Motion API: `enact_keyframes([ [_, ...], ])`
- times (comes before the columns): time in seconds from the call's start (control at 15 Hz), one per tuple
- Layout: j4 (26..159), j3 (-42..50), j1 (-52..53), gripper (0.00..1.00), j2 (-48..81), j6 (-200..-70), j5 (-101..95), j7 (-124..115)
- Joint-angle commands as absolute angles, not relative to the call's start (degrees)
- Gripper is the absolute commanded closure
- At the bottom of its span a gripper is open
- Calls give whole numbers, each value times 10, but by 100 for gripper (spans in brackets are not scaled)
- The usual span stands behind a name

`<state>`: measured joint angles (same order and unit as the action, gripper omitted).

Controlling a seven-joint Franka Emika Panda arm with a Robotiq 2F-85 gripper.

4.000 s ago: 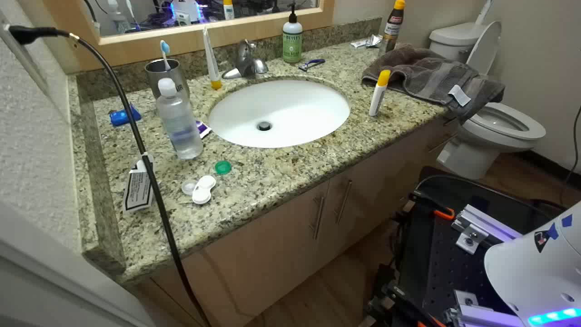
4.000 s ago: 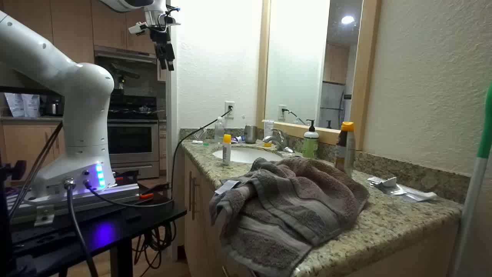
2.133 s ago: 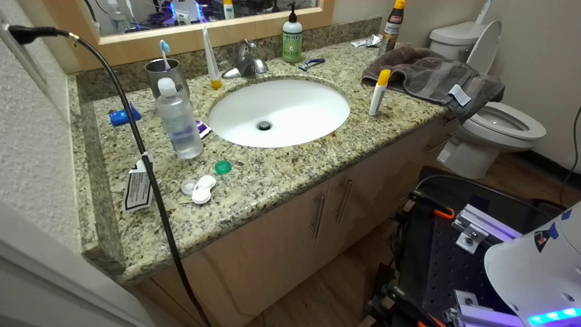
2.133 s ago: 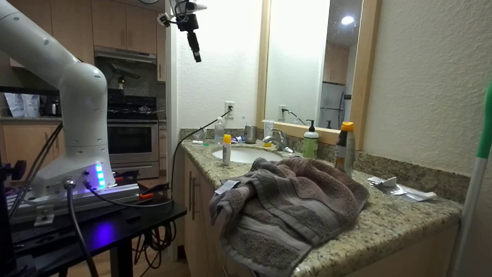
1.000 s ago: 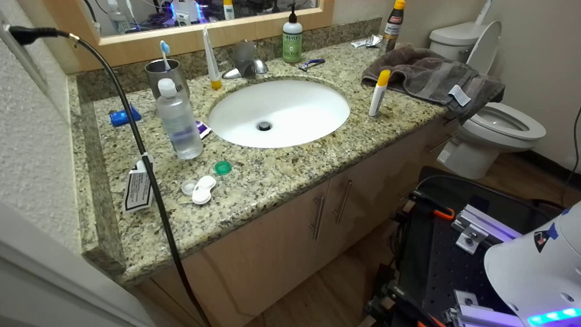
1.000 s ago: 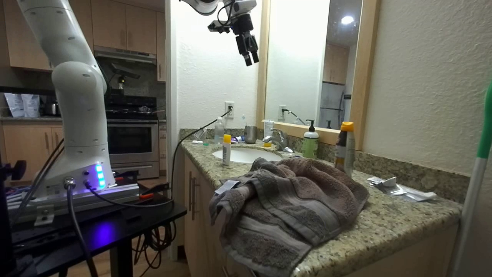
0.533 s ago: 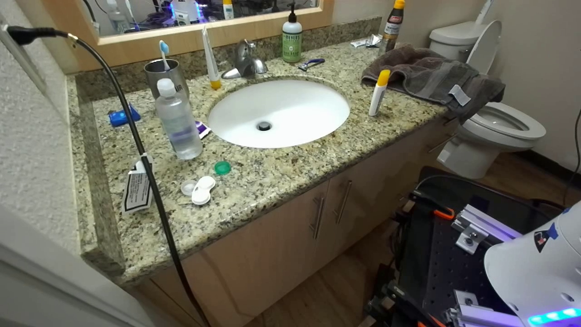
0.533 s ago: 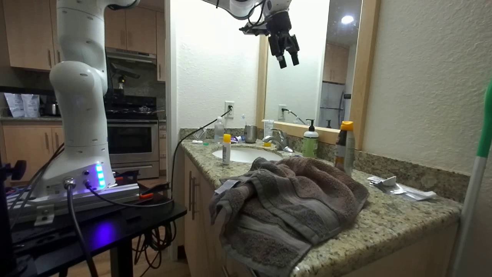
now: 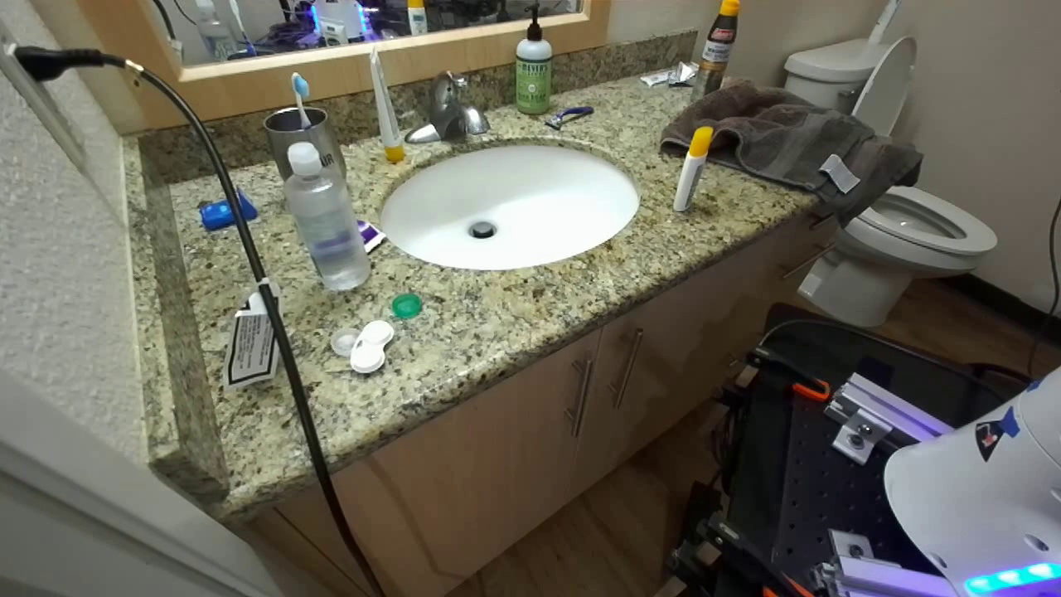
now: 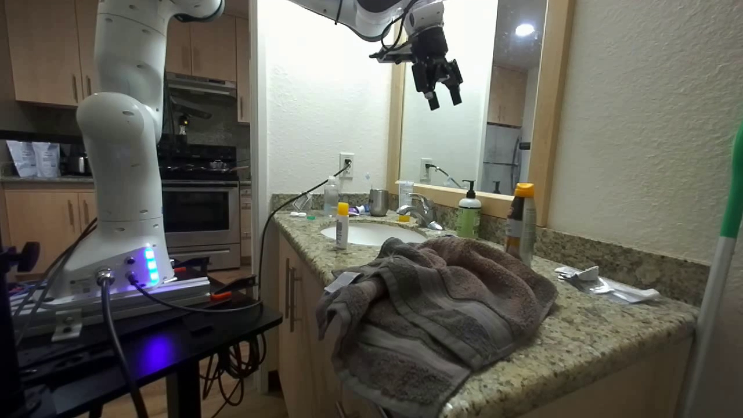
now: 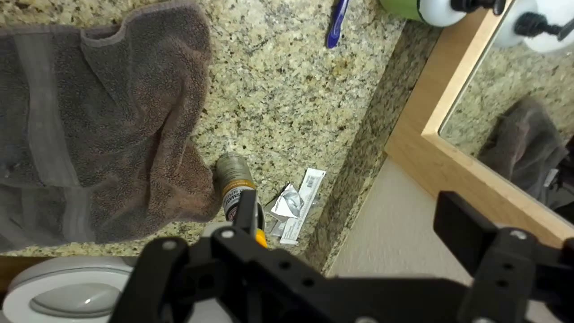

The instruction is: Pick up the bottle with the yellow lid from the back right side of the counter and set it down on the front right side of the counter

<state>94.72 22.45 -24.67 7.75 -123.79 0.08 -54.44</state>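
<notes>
On the speckled granite counter (image 9: 530, 323), a brown-gold bottle with a yellow-orange lid (image 9: 717, 50) stands upright at the back right, against the towel. It also shows in an exterior view (image 10: 522, 226) and in the wrist view (image 11: 233, 172), where a finger hides part of it. A slim white bottle with a yellow lid (image 9: 690, 176) stands upright right of the sink, nearer the front; it shows in both exterior views (image 10: 342, 227). My gripper (image 10: 445, 102) is open and empty, high above the counter, pointing down. In the wrist view the fingers (image 11: 245, 211) are wide apart.
A crumpled grey-brown towel (image 10: 441, 307) lies beside the brown-gold bottle and hangs over the front edge. Foil wrappers (image 11: 298, 208) lie behind the bottle. A green soap bottle (image 9: 533, 79), a razor (image 9: 570, 116), the faucet (image 9: 449, 116) and a framed mirror (image 11: 448, 130) stand near.
Over the last seconds my gripper has swung from the far left over to the counter. In the last half second it has moved slightly right and down. The bottles and towel have not moved.
</notes>
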Motion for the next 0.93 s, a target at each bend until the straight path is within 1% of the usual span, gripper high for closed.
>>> enact_keyframes([
  [0.0,812,253,-268,0,202,-1194,30,-612],
  [0.4,639,278,-345,0,370,-1097,68,-719],
  [0.67,526,265,-416,0,459,-1010,130,-791],
  [0.73,612,274,-381,0,408,-1061,102,-762],
  [0.87,570,273,-403,0,441,-1040,118,-777],
])
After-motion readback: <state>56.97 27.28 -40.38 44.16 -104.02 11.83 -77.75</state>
